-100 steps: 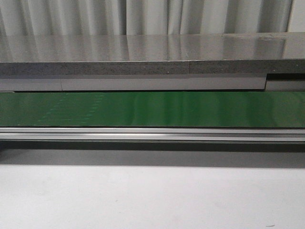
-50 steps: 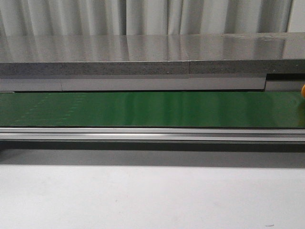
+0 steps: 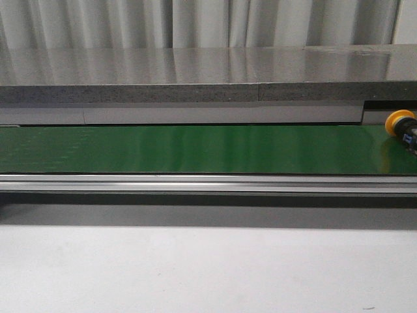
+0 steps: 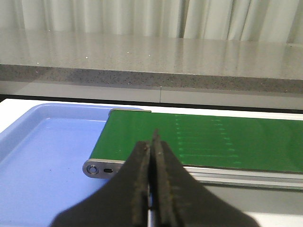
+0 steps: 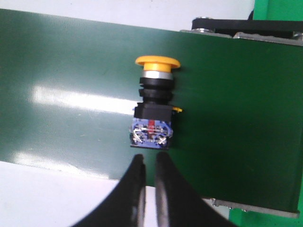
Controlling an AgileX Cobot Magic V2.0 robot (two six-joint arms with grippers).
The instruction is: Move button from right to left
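Button (image 3: 402, 127) lying on its side on the green belt (image 3: 195, 149), at the belt's far right end in the front view, cut off by the frame edge so only the yellow cap and a bit of black body show there. Seen in full from the right wrist (image 5: 154, 106): yellow cap pointing away from the fingers, silver collar under it, black ribbed neck, then a black boxy body ending in a blue terminal face with metal screws. Resting well inside the belt's width, clear of both belt edges.

Right gripper (image 5: 150, 165) hovering just short of the button's terminal end, not touching it. Jaws nearly together, a thin gap between the tips, nothing held. Fingertips over the near edge of the belt.

Left gripper (image 4: 152, 146) seen from its own wrist camera, jaws pressed flat against each other, empty. Positioned near the belt's left end, close to the metal end roller (image 4: 102, 168); height over the belt hard to judge from this angle.

Blue tray (image 4: 45, 156) tucked under and beside the belt's left end, its bare floor showing. Grey speckled countertop (image 3: 195, 72) running along behind the belt, pale curtain (image 3: 195, 23) beyond it. Silver rail (image 3: 195, 182) along the belt's near side, white table (image 3: 195, 274) in front of that.
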